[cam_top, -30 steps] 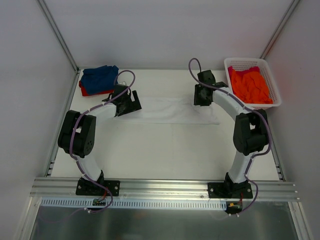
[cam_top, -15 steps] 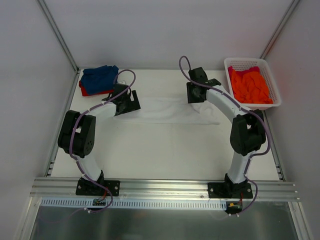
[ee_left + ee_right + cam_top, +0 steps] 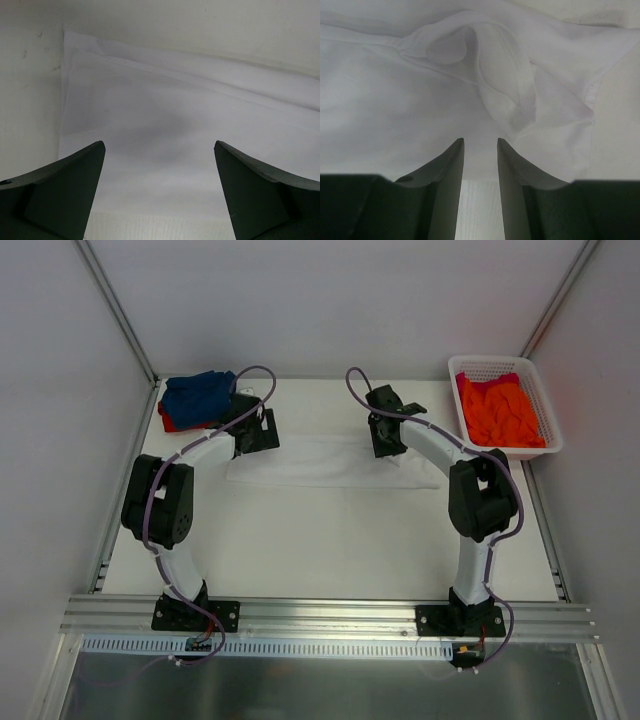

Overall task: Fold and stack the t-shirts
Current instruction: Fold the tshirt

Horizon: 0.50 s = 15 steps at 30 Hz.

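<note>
Even, diffuse light fills the overhead view, sharp throughout, with only soft shadows on the pale white tabletop (image 3: 330, 530). Both wrist views are dimmer and greyer. The large white cloth t-shirt (image 3: 190, 135) shows low contrast, and the close dark tapered gripper fingers (image 3: 445, 180) seem slightly blurred.

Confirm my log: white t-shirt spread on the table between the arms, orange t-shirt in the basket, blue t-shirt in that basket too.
One error: the blue t-shirt is not in the basket; the top external view shows it at the table's far left corner, on a red t-shirt. The rest stands.
</note>
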Available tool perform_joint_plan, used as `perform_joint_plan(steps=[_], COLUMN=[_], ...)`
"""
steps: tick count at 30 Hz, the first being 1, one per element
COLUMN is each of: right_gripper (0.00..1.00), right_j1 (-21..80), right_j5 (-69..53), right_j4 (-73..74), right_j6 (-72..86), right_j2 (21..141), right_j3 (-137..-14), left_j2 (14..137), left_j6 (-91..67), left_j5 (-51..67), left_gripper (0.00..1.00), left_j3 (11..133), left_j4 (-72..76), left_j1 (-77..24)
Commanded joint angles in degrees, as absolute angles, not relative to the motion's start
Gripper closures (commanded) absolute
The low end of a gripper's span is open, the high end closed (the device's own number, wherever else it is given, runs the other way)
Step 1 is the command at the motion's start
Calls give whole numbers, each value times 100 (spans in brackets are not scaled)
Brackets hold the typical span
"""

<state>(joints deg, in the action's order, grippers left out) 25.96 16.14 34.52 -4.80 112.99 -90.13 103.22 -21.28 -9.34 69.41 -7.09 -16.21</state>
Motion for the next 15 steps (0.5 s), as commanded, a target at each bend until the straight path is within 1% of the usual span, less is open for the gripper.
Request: perform_joint_plan(steps=[1, 9, 15], right_gripper=[64, 63, 62], right_j1=[2619, 2663, 2663], right_j5=[1740, 1529, 1187], right_j4=[3586, 3507, 3516], right_j6=[-484, -97, 17], right_j2=[11215, 11171, 11241], right_j3=[-8983, -8508, -8394], left_j2=[10581, 10670, 10784], left_j6=[-1916, -1916, -1925], left_j5=[-1011, -888, -800], left_gripper=[7, 7, 7], left_j3=[7207, 7216, 7268], left_j4=[-1054, -1212, -1441], left_j1=[-1687, -1687, -1679])
